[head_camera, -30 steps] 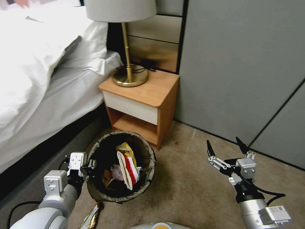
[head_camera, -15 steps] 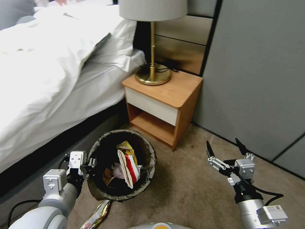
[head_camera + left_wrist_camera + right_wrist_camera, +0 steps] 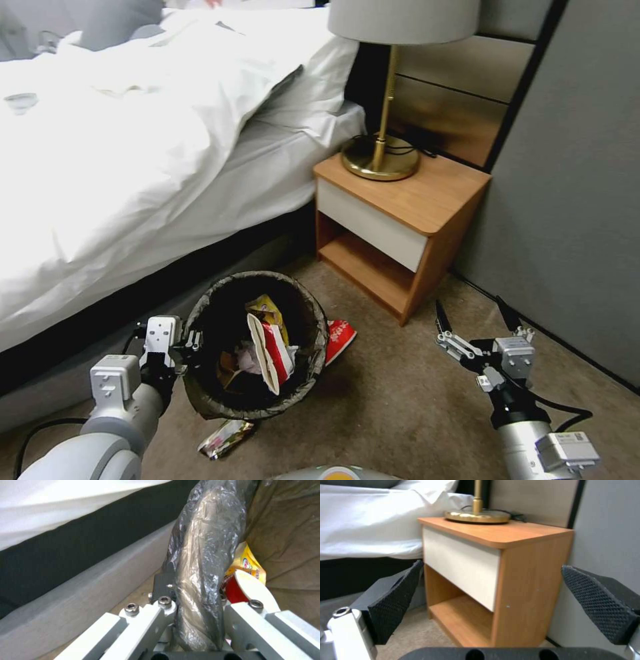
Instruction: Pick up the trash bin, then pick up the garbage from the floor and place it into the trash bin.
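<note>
My left gripper is shut on the near-left rim of the trash bin, held just above the floor. In the left wrist view its fingers pinch the bag-wrapped rim. Inside lie garbage pieces: a yellow wrapper, a red-white wrapper and a tissue. A red wrapper lies on the carpet beside the bin, and a shiny wrapper lies under its near edge. My right gripper hangs open and empty to the right, facing the nightstand.
A bed with white bedding runs along the left, its dark base close to the bin. A wooden nightstand carrying a brass lamp stands ahead, with a grey wall on the right. Open carpet lies between bin and right arm.
The whole picture has slid right, so the camera has turned left. The red wrapper beside the bin has come into sight. Both grippers keep their place and state.
</note>
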`<state>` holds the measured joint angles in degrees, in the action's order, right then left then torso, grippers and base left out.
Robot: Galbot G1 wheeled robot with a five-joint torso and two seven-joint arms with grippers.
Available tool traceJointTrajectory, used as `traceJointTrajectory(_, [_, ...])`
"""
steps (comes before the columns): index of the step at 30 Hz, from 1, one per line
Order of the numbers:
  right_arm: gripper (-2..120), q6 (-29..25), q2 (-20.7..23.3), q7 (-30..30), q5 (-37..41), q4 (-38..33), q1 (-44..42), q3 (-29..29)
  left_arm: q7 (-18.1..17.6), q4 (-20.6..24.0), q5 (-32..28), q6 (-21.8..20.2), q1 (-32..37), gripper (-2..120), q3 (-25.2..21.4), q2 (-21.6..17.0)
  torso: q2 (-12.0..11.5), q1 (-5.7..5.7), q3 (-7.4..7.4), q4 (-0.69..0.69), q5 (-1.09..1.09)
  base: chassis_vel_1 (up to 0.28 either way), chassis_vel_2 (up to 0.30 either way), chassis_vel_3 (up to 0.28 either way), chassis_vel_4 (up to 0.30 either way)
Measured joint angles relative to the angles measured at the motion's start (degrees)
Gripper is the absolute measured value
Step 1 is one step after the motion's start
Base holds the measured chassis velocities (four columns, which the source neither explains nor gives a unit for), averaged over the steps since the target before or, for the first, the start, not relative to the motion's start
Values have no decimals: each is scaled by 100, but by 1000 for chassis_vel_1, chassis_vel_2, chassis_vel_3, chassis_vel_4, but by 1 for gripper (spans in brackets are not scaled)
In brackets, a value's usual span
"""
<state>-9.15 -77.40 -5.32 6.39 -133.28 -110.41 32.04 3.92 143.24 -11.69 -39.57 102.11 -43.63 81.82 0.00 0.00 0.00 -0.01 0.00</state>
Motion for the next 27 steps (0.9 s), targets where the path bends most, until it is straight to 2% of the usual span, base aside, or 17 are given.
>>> traceJointTrajectory(15, [100,-23,8,-62,10,117,11,-72,0,0,12,-3,24,3,-6,4,0,0,0,1,0,85,85,88,85])
traceJointTrajectory(19, [100,136,35,-231,57,159,76,-180,-22,0,34,104,19,3,-12,4,0,0,0,2,-1,33,25,34,27])
traceJointTrajectory(22, [100,692,81,-639,219,316,433,-514,-30,0,39,116,9,3,-15,-4,0,0,0,-1,0,0,0,0,0])
traceJointTrajectory(24, [100,867,82,-798,284,395,582,-642,-30,0,39,116,10,3,-16,-4,0,0,0,-1,0,0,0,0,0])
traceJointTrajectory(27, [100,1456,65,-1116,719,640,1073,-917,-41,0,40,116,28,3,-31,0,0,0,0,-1,-1,0,0,0,0])
